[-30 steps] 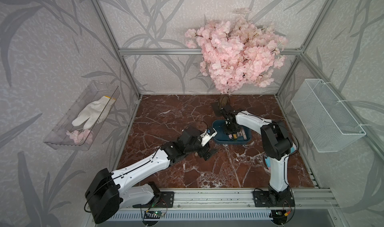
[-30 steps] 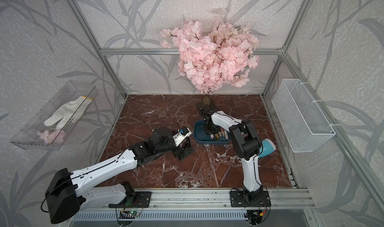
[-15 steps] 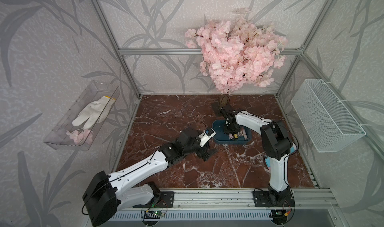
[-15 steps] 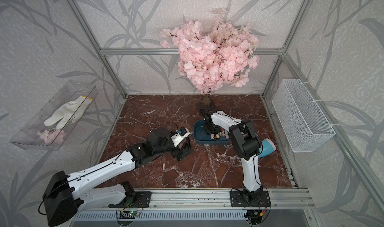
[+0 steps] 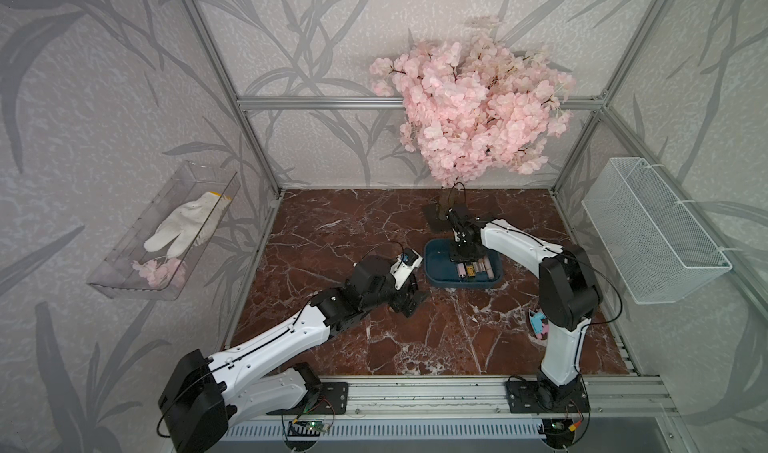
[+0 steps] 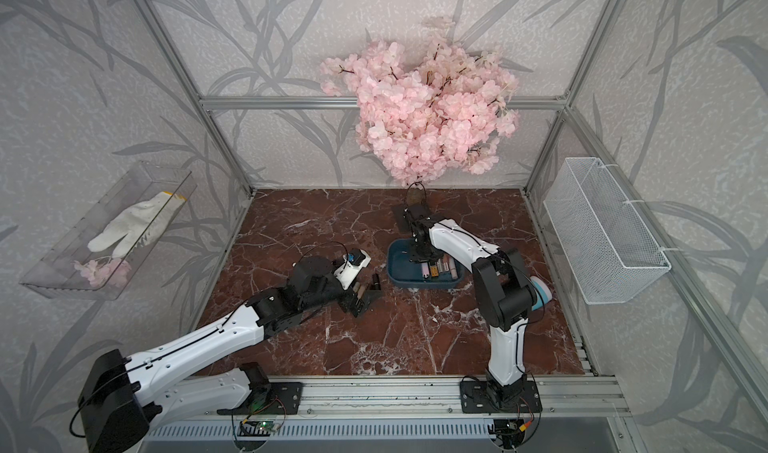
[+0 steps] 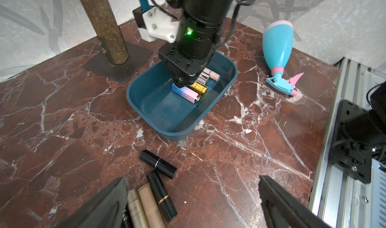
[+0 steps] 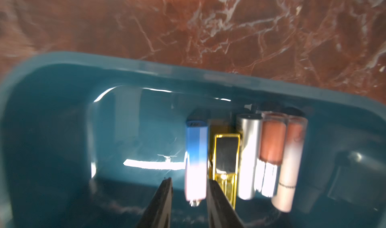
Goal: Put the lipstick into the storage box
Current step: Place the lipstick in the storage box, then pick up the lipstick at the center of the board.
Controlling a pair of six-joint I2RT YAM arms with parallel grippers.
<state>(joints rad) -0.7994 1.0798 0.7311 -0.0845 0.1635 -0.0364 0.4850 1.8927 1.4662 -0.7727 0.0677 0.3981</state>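
Since 1 second earlier the right gripper (image 8: 189, 180) had eased slightly open, its fingers flanking the blue-and-pink lipstick (image 8: 196, 149), which lay beside 4 others in the storage box (image 8: 62, 112). The left gripper (image 7: 193, 180) stayed wide open by the loose tubes (image 7: 157, 164) on the table (image 7: 229, 153).

Storage box (image 7: 163, 109): one. Lipsticks inside (image 8: 248, 153): five. Loose lipsticks (image 7: 157, 164): at least four. Spray bottle (image 7: 276, 47): one.

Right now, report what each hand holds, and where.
Nothing held. Left hand open, empty. Right hand loosely straddles the blue-pink lipstick at its pink end, gap showing, inside the box.
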